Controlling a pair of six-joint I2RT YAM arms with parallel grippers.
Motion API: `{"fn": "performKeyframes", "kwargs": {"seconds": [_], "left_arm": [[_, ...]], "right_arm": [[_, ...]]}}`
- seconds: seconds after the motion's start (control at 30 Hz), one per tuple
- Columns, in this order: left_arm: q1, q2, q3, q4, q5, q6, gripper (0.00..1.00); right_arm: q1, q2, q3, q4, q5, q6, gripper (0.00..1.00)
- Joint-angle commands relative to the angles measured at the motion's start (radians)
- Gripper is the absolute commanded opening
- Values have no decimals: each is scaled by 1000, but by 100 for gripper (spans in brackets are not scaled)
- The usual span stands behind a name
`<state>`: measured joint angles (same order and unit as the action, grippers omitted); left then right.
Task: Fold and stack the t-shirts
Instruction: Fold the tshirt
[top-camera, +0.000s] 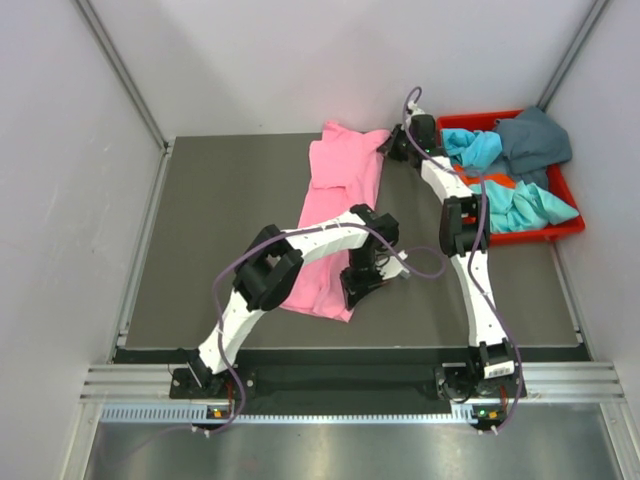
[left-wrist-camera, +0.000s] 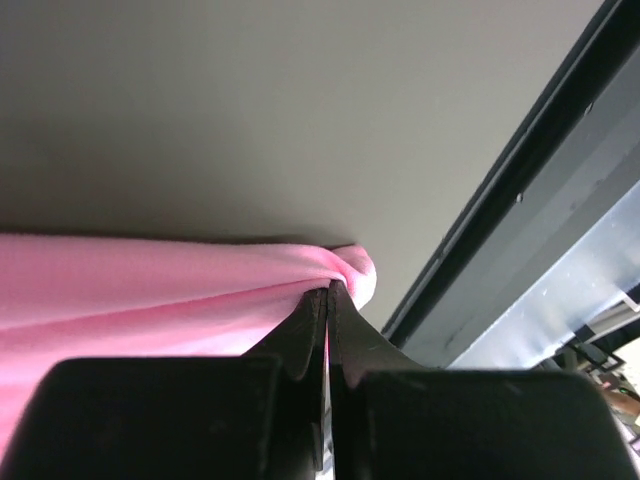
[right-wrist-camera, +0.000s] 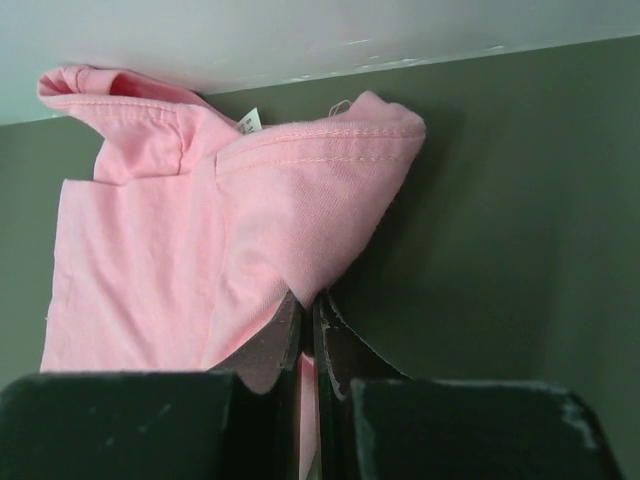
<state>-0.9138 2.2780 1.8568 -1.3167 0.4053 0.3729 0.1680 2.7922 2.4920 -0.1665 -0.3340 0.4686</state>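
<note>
Nearest me, the left tool (left-wrist-camera: 328, 292) is clenched on the near hem corner of the pink shirt (top-camera: 340, 180). The shirt lies lengthwise on the worktop (top-camera: 220, 240), rumpled. Farther off, the right tool (right-wrist-camera: 310, 300) pinches its far corner by the collar. Folding looks barely begun, nothing stacked. The other shirts (top-camera: 520, 205) wait heaped in the bin (top-camera: 568, 230).

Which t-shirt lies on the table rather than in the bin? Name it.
The pink t-shirt: it lies spread on the table; the other t-shirts sit in the red bin.
</note>
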Motion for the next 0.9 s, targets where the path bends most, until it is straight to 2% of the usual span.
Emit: {"fn": "performKeyframes", "kwargs": {"seconds": [0.0, 0.4, 0.47, 0.5, 0.57, 0.6, 0.7, 0.73, 0.87], "left_arm": [[-26, 24, 64, -49, 49, -6, 0], [-59, 77, 151, -21, 52, -25, 0], [-62, 83, 168, -18, 35, -28, 7], [-62, 83, 174, -18, 32, -32, 16], [-63, 77, 180, -18, 12, -42, 25], [-63, 72, 188, -19, 4, -45, 28], [-71, 0, 203, -35, -39, -35, 39], [-74, -21, 200, -30, -55, -35, 46], [-77, -133, 160, -15, -133, -38, 50]], "right_arm": [[8, 10, 60, 88, 0, 31, 0], [10, 17, 67, 107, -11, 44, 0], [10, 7, 62, 104, -23, 36, 1], [7, 3, 59, 102, -30, 33, 4], [4, -22, 47, 96, -62, 3, 18], [-2, -34, 39, 85, -71, -4, 39], [-18, -130, -27, 49, -85, -27, 69], [-22, -195, -51, 39, -92, -31, 71], [-44, -397, -233, -14, -86, -73, 75]]}}
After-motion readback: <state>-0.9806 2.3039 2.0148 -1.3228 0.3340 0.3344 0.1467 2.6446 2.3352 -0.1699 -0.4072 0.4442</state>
